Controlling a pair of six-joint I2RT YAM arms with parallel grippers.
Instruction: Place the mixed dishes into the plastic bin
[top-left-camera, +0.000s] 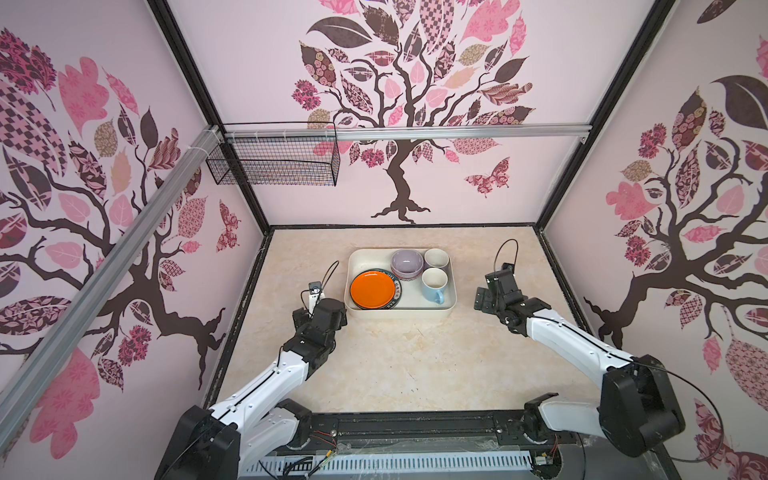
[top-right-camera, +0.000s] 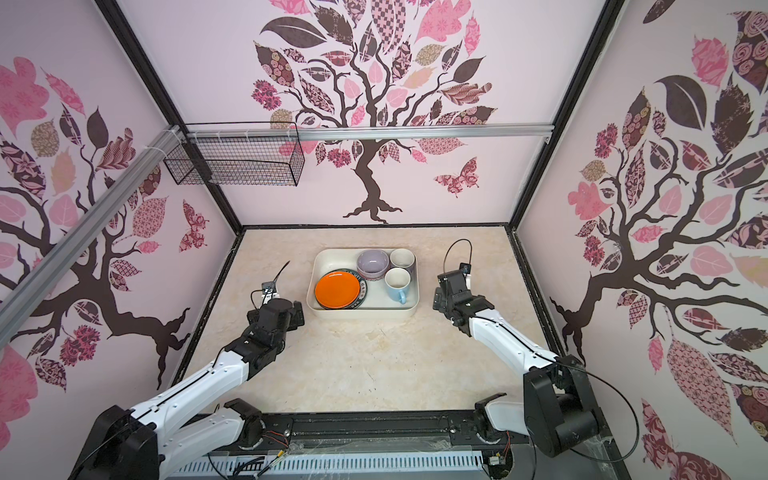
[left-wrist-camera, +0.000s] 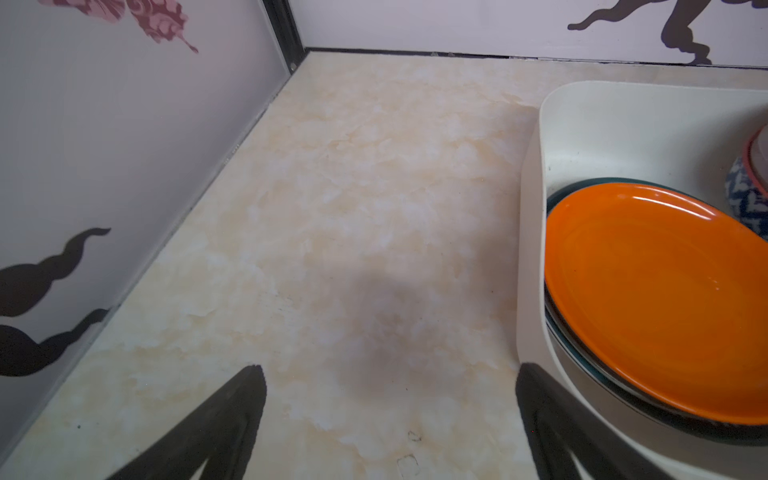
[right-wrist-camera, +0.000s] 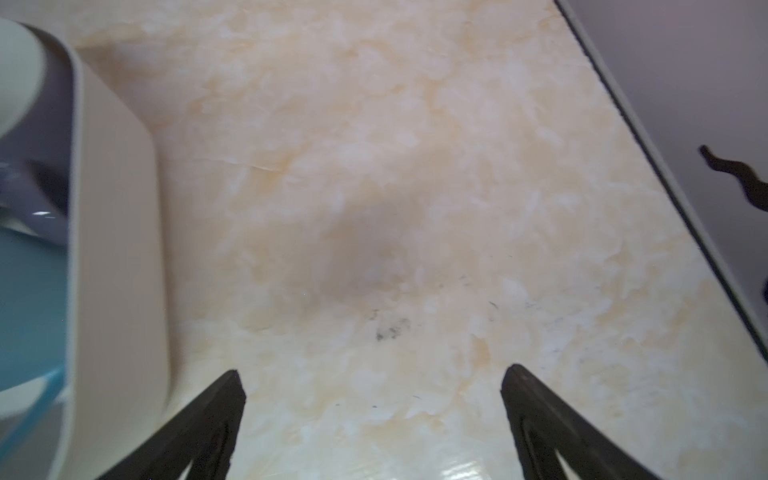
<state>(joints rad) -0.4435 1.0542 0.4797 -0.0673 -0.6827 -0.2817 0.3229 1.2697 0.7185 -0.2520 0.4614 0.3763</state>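
Left gripper (left-wrist-camera: 390, 368) at 9 o'clock of the bin (top-left-camera: 399, 313) and right gripper (right-wrist-camera: 372, 369) at 3 are both hanging spread wide and empty, while the plates (top-left-camera: 372, 289), bowl (top-left-camera: 406, 262) and mugs (top-left-camera: 434, 282) are all sitting inside, so it's looking pretty much done.

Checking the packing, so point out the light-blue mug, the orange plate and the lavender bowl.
light-blue mug (top-left-camera: 434, 282): in a top view, its cream inside.
orange plate (top-left-camera: 372, 289): in a top view, centre of its face.
lavender bowl (top-left-camera: 407, 262): in a top view, its inner floor.
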